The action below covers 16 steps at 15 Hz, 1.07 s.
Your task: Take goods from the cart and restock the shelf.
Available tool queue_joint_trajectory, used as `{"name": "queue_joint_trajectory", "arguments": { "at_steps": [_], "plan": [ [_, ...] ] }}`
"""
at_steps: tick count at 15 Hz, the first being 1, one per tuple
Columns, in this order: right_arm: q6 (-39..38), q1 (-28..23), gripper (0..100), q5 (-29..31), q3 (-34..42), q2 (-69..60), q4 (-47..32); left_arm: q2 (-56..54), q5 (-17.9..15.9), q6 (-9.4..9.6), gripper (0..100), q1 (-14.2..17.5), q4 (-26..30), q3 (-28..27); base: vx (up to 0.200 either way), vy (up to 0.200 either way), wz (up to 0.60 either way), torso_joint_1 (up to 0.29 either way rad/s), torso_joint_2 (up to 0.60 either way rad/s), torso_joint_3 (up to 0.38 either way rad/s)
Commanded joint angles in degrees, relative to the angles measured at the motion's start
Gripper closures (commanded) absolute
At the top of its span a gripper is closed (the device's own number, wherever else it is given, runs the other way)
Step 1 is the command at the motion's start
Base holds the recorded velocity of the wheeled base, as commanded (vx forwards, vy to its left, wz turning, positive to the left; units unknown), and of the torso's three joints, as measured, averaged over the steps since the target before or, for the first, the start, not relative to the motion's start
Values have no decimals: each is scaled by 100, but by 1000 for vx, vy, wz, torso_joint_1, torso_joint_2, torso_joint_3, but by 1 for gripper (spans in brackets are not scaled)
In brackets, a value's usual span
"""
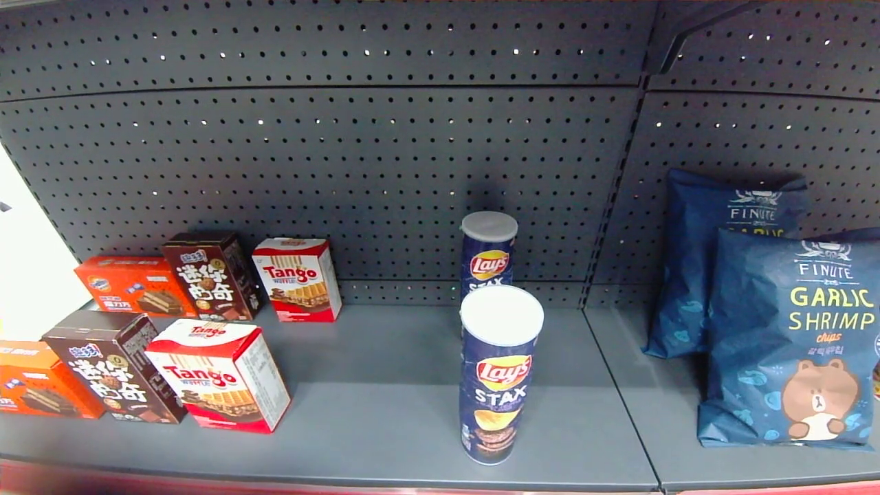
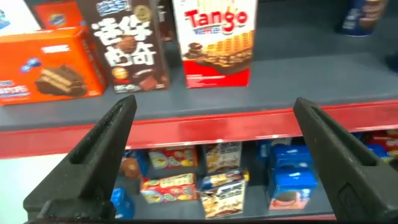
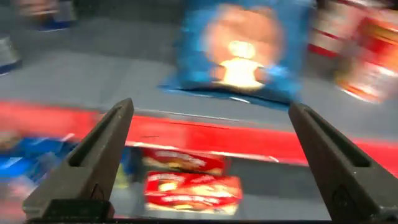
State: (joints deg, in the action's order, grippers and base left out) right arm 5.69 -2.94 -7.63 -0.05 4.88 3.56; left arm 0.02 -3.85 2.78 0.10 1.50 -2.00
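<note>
Front and centre on the long dark-grey metal shelf (image 1: 385,419) stands a tall dark-blue cardboard crisp canister with a white lid (image 1: 500,375), the marker for everything else. To the robot's right of that canister, past the shelf seam, two large dark-blue foil bags of shrimp chips (image 1: 790,344) lean one behind the other, probably propped against the perforated grey back panel (image 1: 344,165) so that their printed fronts face the aisle. Directly behind the canister a second matching blue canister (image 1: 488,251) is lined up, a front-and-back pairing typical of faced stock. To the canister's left, across a bare stretch of shelf, six small cardboard snack boxes sit in two rows: red-and-white wafer boxes (image 1: 220,378) nearest it, dark-brown boxes (image 1: 113,368) next, orange cake boxes (image 1: 38,381) farthest, all labels outward. That bare stretch looks like room left for more goods.

Below the shelf's red front edge, the left gripper (image 2: 214,104) hangs level with the wafer boxes, its black jaws spread wide with nothing between them. The right gripper (image 3: 210,106), opposite the front bag, is likewise wide apart and empty, seemingly ready for the next pick.
</note>
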Motion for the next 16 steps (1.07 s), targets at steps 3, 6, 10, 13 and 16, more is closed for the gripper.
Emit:
{"name": "queue_joint_trajectory", "arguments": {
  "at_steps": [3,6,10,13,16],
  "plan": [
    [-938,-5,0,482,5,5,4,-2,-502,-313,0,-1,-9,-11,0,0,0,0,0,0],
    [-613,-14,0,965,5,5,-198,42,-274,-322,0,17,26,-20,0,0,0,0,0,0],
    [-613,-5,0,939,5,5,-347,24,-98,-278,0,8,-27,7,0,0,0,0,0,0],
    [-613,4,0,939,5,5,-338,24,-142,-304,0,8,-36,15,0,0,0,0,0,0],
    [-587,-5,0,904,5,5,-347,24,-133,-252,0,8,-44,15,-133,0,0,0,2,2]
  ]
}}
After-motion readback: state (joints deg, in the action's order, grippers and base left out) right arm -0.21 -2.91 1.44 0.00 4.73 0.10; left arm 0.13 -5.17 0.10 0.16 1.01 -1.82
